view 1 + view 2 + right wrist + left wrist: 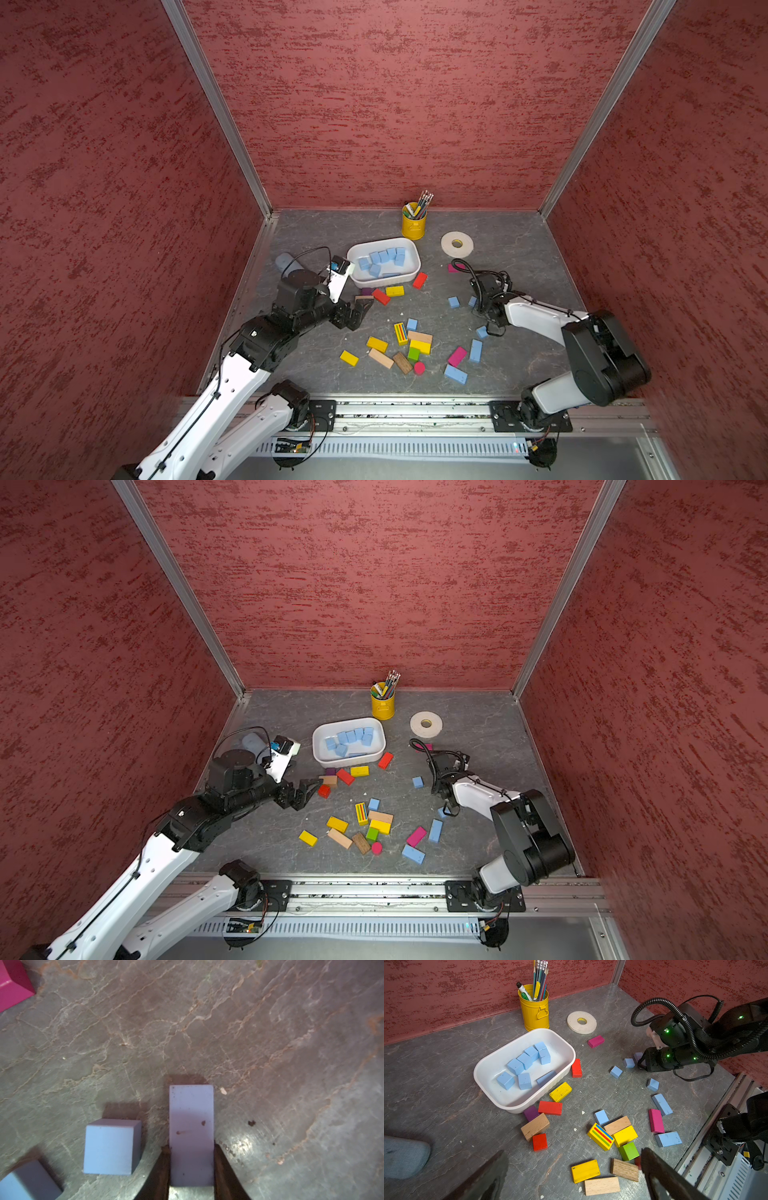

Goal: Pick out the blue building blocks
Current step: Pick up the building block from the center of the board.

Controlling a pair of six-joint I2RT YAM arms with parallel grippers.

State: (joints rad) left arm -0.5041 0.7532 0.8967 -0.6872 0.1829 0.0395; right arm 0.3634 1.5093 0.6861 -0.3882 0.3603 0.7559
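Right gripper (191, 1148) clamped on blue block (191, 1113), grip square. I lift straight, mind neighbouring blue cube (112, 1147), carry to white tray (477, 1073). Left gripper (360, 314) wide open, empty.

We see a grey marbled tabletop (519, 257) holding a white tub (382, 241), yellow pencil can (413, 227), tape roll (446, 245), and loose coloured blocks (419, 346), several blue.

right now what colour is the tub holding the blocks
The tub is white; left wrist view shows it best.
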